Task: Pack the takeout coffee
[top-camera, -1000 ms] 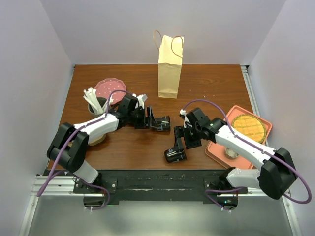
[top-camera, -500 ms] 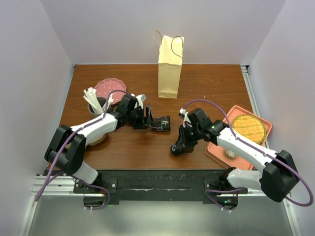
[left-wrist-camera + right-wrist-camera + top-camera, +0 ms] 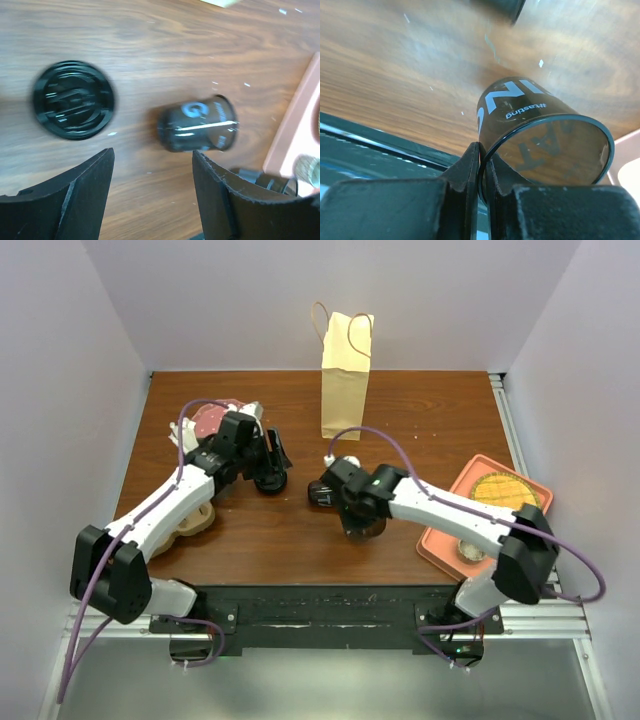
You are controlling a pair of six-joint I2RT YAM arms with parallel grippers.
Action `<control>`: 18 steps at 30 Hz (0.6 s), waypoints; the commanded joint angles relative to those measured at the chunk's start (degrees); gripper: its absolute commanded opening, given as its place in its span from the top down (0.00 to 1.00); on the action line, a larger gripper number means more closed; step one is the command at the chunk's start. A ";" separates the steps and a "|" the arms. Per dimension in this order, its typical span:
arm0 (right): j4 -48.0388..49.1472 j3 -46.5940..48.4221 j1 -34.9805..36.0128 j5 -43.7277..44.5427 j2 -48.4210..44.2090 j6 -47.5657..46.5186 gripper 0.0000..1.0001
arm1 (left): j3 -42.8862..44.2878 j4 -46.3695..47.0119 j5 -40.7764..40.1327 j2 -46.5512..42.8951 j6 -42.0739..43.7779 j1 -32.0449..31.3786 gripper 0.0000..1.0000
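The fingers of the right gripper (image 3: 481, 152) are clamped together on the rim of the small dark brown-black disposable cup (image 3: 520, 110). The cup tips sideways, open-mouthed, well in front of the tall cream paper bag (image 3: 345, 375). The left gripper (image 3: 152, 157) hangs empty, fingers apart, over a loose flat black plastic lid (image 3: 74, 100) in front-left of the bag. The cup appears secured, but carrying it over and lowering it into the bag are not yet done.
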 commanded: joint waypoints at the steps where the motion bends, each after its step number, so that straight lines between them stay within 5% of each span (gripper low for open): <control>1: -4.92 3.93 5.01 8.13 3.16 5.43 0.91 | -0.13 -2.55 -3.37 -2.95 0.74 2.09 0.31; 18: -7.89 10.78 6.77 8.04 6.07 6.85 0.69 | 0.39 -2.55 -1.17 -4.89 2.76 3.51 0.32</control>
